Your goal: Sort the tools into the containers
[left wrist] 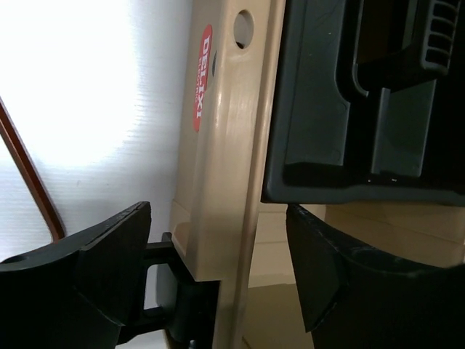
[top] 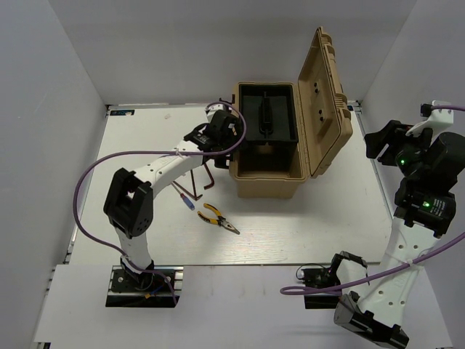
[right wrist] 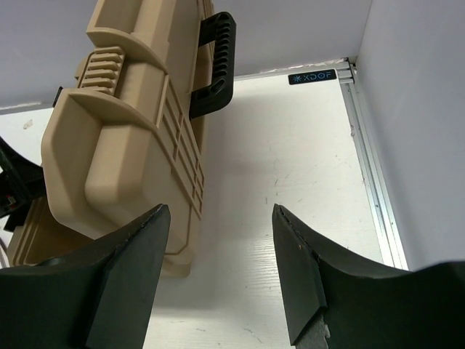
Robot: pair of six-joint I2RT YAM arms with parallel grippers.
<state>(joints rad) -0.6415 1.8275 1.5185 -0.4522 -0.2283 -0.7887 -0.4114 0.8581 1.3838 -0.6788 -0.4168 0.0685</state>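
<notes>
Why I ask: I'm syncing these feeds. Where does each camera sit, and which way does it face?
Top external: above and behind, looking down on the table, toolbox and pliers; both arms show, left gripper and right gripper included.
Left wrist: on the left arm, looking past its open fingers at the toolbox wall and black tray.
Right wrist: on the right arm, looking past its open fingers at the lid's outside and the handle.
Shared: all three show the toolbox; top and left wrist share the tray.

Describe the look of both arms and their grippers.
The left arm and right arm have white links and black joints, each trailing a purple cable. Green lights glow on the right one. Left gripper and right gripper: black wedge-shaped fingers.
</notes>
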